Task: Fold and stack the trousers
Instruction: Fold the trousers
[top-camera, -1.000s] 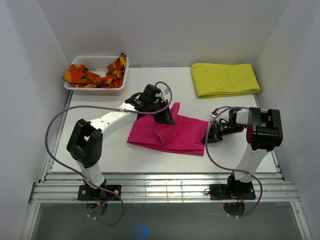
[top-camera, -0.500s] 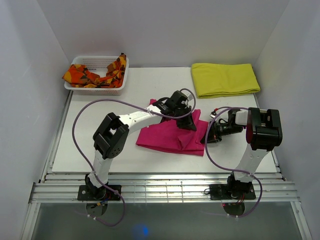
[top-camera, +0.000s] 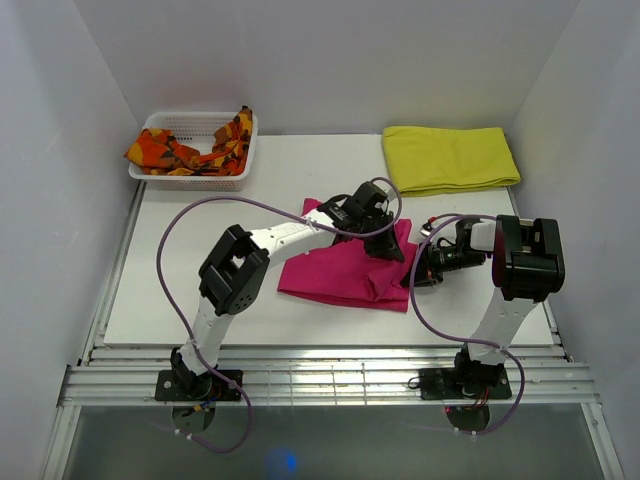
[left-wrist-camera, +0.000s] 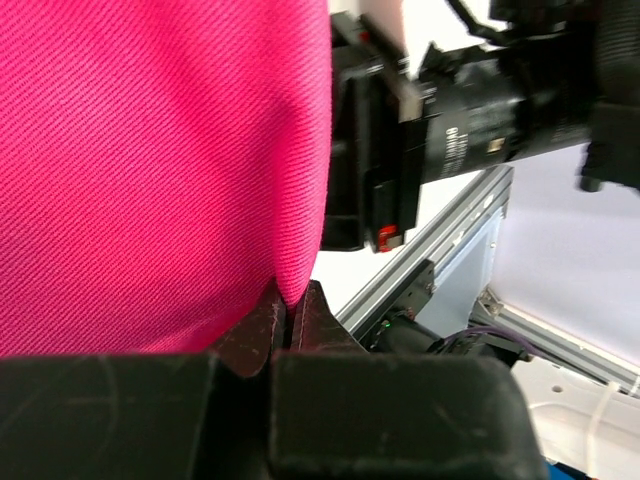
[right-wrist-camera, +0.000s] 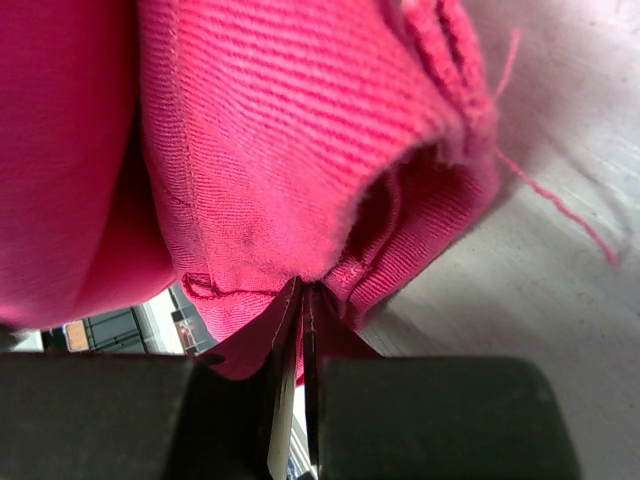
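Observation:
The magenta-pink trousers (top-camera: 335, 270) lie folded over in the middle of the table. My left gripper (top-camera: 385, 247) reaches across to their right end and is shut on a fold of the pink cloth (left-wrist-camera: 180, 150), which hangs down over its closed tips (left-wrist-camera: 292, 305). My right gripper (top-camera: 412, 277) sits at the trousers' right edge, shut on a hemmed edge of the same cloth (right-wrist-camera: 300, 170), its tips (right-wrist-camera: 303, 295) pressed together. In the left wrist view the right arm's black body (left-wrist-camera: 470, 110) is just beside the cloth.
A white basket (top-camera: 195, 180) holding orange-and-red patterned cloth (top-camera: 180, 152) stands at the back left. A folded yellow cloth (top-camera: 450, 158) lies at the back right. White walls close in both sides, and a metal rail (top-camera: 320, 375) runs along the near edge.
My left gripper has carried a fold of the trousers rightwards, towards the right gripper. The right arm has stayed in place.

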